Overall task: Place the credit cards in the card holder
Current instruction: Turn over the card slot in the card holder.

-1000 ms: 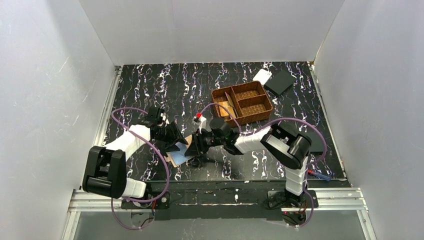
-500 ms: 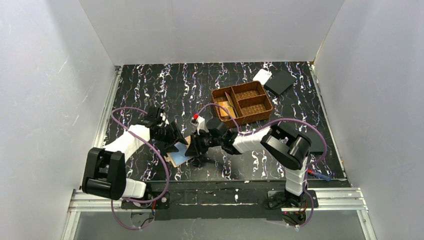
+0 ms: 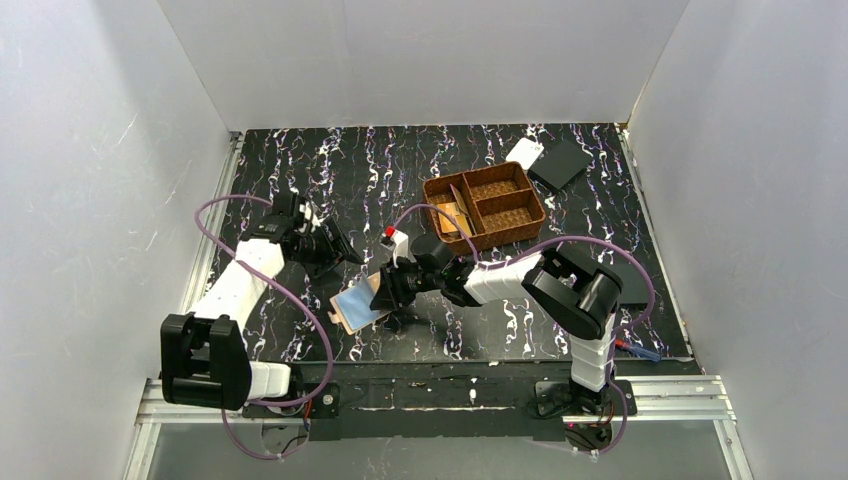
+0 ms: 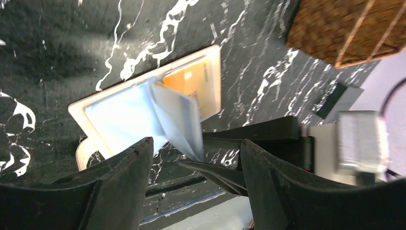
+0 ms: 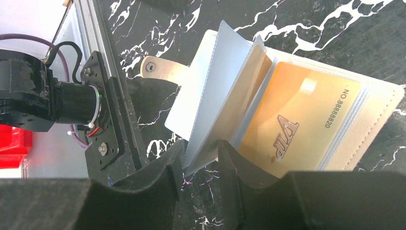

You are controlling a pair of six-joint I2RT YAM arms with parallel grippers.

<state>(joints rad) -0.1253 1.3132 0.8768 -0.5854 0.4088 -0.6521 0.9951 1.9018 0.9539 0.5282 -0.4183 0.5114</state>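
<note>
While the card holder (image 3: pixel 354 306) lies open on the near middle of the table (image 3: pixel 330 170), the right gripper (image 3: pixel 383 293) pinches its raised clear sleeves (image 5: pixel 215 96) between nearly closed fingers. A golden credit card (image 5: pixel 297 129) sits in the pocket beside them. Farther left, the left gripper (image 3: pixel 342 256) hovers with its jaws spread, holding nothing. Farther right, orange credit cards (image 3: pixel 450 215) lie in the left compartment of the woven basket (image 3: pixel 470 178).
</note>
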